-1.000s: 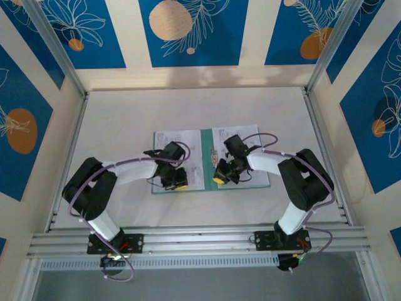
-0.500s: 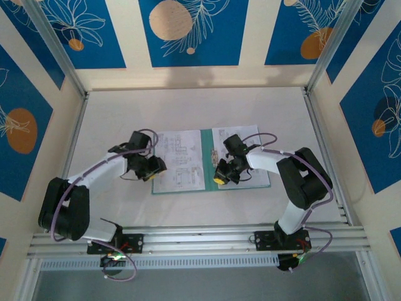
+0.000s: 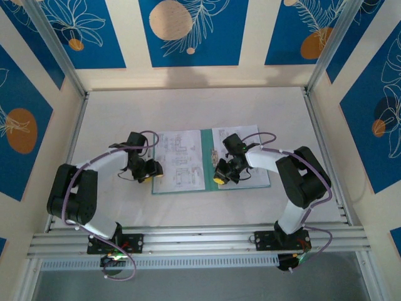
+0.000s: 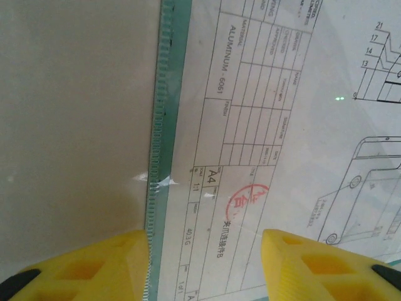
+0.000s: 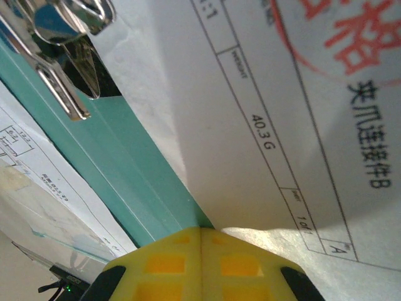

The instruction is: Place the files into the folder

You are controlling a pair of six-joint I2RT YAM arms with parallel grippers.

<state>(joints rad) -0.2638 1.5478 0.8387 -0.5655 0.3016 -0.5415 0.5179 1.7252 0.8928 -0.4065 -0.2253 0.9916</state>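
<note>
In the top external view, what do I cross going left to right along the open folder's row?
The left claw → left-hand sheet → folder at its bare teal middle strip → right claw → right-hand sheet.

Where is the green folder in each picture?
Top view: the folder lies open in the middle of the picture, green showing down its centre and along its near edge.
Left wrist view: the folder is a green strip running top to bottom, left of centre.
Right wrist view: the folder is a green band slanting from upper left to bottom centre.
Shared landmark: printed white paper lying on the folder.
</note>
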